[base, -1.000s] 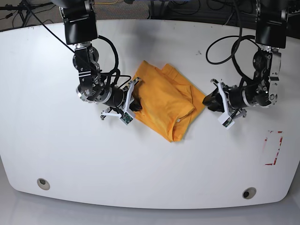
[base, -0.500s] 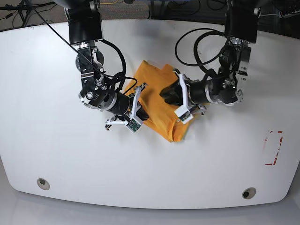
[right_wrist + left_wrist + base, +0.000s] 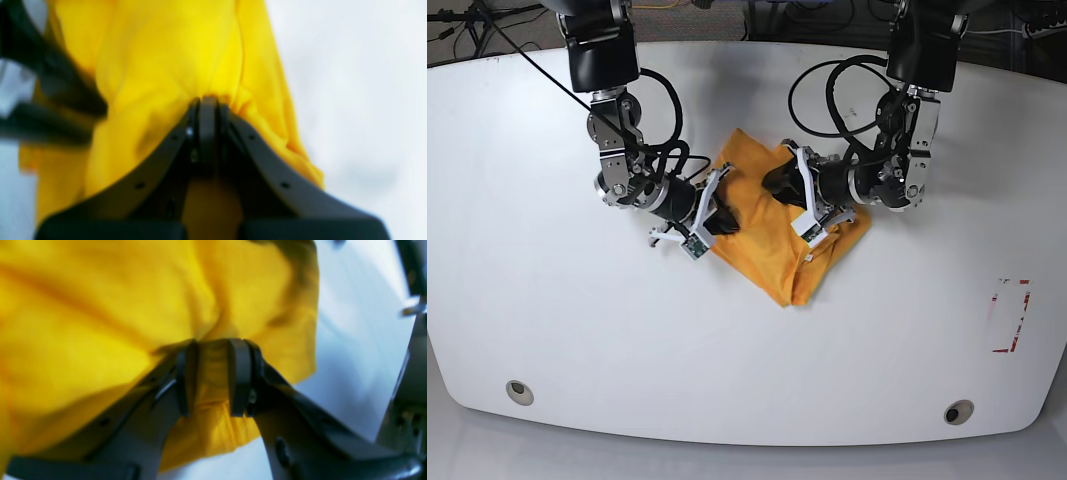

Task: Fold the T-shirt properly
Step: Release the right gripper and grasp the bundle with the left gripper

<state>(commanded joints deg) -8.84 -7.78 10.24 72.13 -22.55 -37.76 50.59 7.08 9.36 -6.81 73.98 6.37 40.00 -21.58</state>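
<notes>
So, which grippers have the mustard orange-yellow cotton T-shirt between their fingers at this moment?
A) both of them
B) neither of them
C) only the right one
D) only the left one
A: in its wrist view the left gripper has a fold of the mustard orange-yellow cotton T-shirt between its fingers, and the right gripper is closed on bunched cloth in its own wrist view.

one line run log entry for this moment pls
phase: mid-fold | left hand: shut on T-shirt, fold pinched | right hand: shut on T-shirt edge | T-shirt: bunched on white table, partly folded
</notes>
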